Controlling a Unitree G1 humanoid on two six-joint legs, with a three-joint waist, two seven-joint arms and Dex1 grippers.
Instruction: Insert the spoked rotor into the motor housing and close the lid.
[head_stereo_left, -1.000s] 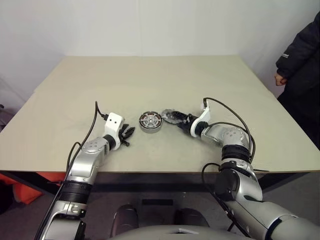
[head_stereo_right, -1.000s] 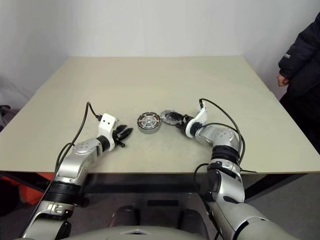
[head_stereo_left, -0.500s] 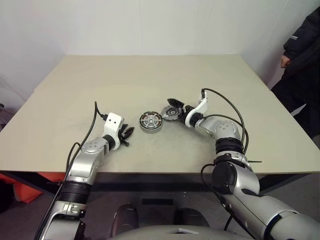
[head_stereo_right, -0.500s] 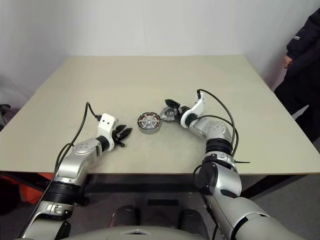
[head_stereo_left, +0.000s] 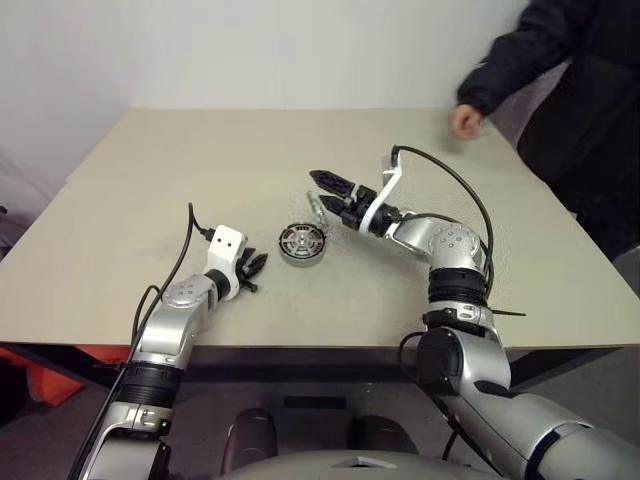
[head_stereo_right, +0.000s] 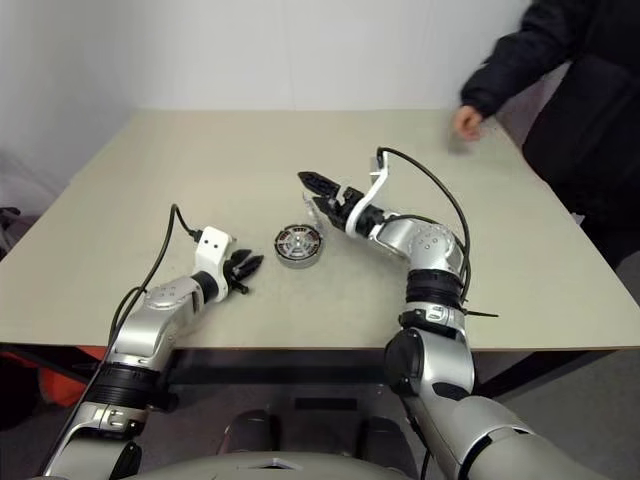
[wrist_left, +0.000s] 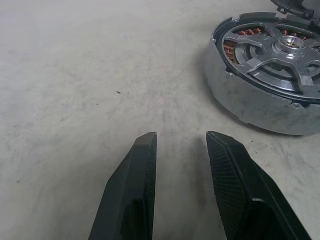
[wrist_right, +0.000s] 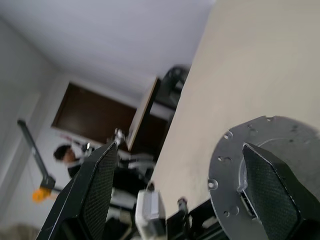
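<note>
My right gripper (head_stereo_left: 318, 181) is spread wide above the motor housing (head_stereo_left: 301, 243), with the lid (wrist_right: 235, 165) against one finger, unclamped. Risk: it drops askew. My left gripper (wrist_left: 180, 137) is narrow and empty.

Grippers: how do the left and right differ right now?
The left gripper sits low over the table beside the motor housing; the right gripper is raised off the table beyond it. Left fingers stand narrowly apart, with nothing between them; right fingers spread wide. Both have two black fingers.
</note>
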